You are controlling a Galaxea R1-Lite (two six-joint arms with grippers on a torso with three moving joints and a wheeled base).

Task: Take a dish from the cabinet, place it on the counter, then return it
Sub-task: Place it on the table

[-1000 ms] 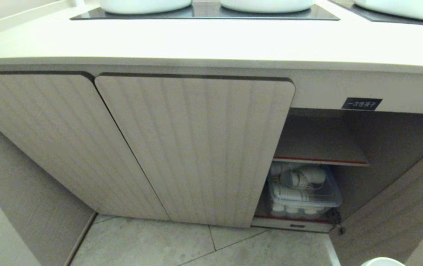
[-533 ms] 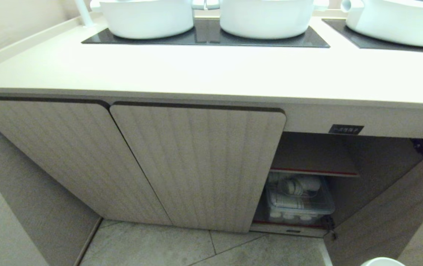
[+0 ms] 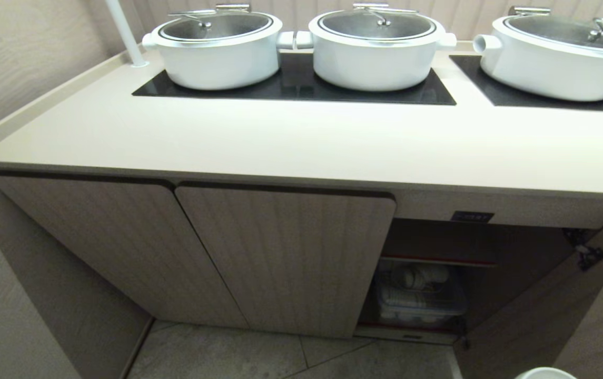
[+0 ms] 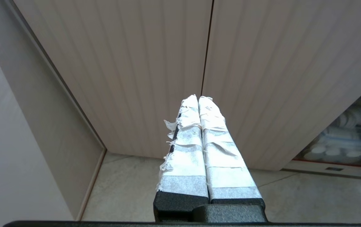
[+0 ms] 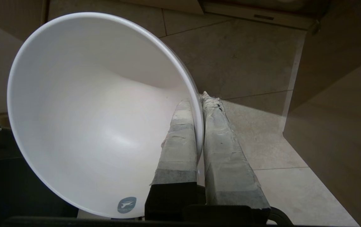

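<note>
Right wrist view alone shows right pincer (image 5: 199,101) pinching dish (image 5: 89,116) rim; left wrist view shows left pincer (image 4: 198,98) pressed together.

pots (image 3: 376,47): three, white, glass-lidded, on black panels | clear bin (image 3: 420,300): white cups inside | floor (image 3: 259,358): grey tile

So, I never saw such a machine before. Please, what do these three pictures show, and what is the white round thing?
It is a two-armed robot with three cameras. The head camera looks down at a beige counter carrying three white pots with lids; below is a cabinet with its right door open. The other two cameras sit on the wrists. The left gripper is shut and empty, facing the closed doors. The right gripper pinches the rim of a white bowl above the floor. That bowl is the round thing.
</note>
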